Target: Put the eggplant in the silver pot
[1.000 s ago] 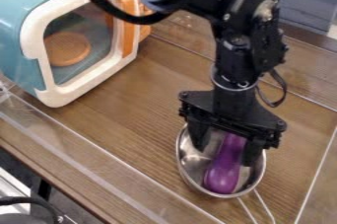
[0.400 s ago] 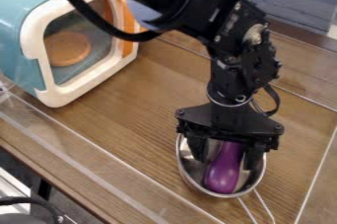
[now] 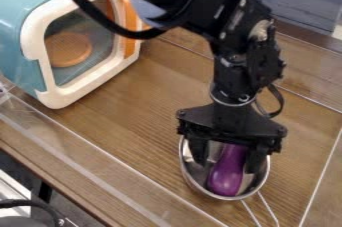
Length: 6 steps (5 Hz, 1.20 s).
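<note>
The purple eggplant (image 3: 229, 172) lies inside the silver pot (image 3: 191, 168), which stands near the front of the wooden table. My gripper (image 3: 229, 149) points straight down just above the pot, its black fingers (image 3: 195, 147) spread wide on either side of the eggplant's upper end. The jaws stand open and do not squeeze the eggplant, which rests on the pot's bottom. The gripper's body hides the far part of the pot.
A teal and white toy microwave (image 3: 60, 41) with a brown round item inside stands at the back left. A clear plastic wall (image 3: 80, 161) runs along the table's front and left. Bare wooden tabletop (image 3: 134, 111) lies between the microwave and the pot.
The gripper has rolled a little about its vertical line over the pot. The eggplant stays lying in the pot and the jaws stay wide.
</note>
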{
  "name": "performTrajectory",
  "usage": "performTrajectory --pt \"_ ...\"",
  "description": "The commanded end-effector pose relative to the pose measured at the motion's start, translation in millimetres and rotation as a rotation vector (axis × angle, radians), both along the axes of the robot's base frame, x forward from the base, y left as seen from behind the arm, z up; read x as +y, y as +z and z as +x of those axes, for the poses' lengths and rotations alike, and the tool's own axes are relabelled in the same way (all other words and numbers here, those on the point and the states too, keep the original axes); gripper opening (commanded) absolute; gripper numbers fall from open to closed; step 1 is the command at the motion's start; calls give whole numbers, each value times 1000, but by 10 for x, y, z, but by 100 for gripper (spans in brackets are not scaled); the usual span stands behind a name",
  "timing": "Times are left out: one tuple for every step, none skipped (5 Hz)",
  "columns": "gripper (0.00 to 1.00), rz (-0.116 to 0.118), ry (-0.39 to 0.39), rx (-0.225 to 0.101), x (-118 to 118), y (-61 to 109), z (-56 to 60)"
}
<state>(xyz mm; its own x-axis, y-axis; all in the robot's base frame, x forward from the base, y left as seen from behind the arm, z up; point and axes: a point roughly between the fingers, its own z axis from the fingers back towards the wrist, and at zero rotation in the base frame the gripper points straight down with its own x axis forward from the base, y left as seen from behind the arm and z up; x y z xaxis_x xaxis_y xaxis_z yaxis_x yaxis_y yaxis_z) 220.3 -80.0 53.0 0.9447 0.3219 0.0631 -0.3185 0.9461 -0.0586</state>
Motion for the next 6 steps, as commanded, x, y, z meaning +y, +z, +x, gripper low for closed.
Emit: performTrajectory --pt "100 -17 54 -38 32 124 133" --pt "100 -18 99 -34 86 189 190" --pt "100 -30 73 -40 104 377 154" --pt "0 -46 51 -58 117 652 126" --pt "100 -60 65 -70 -14 579 141" --pt "100 -61 80 -77 -124 609 144"
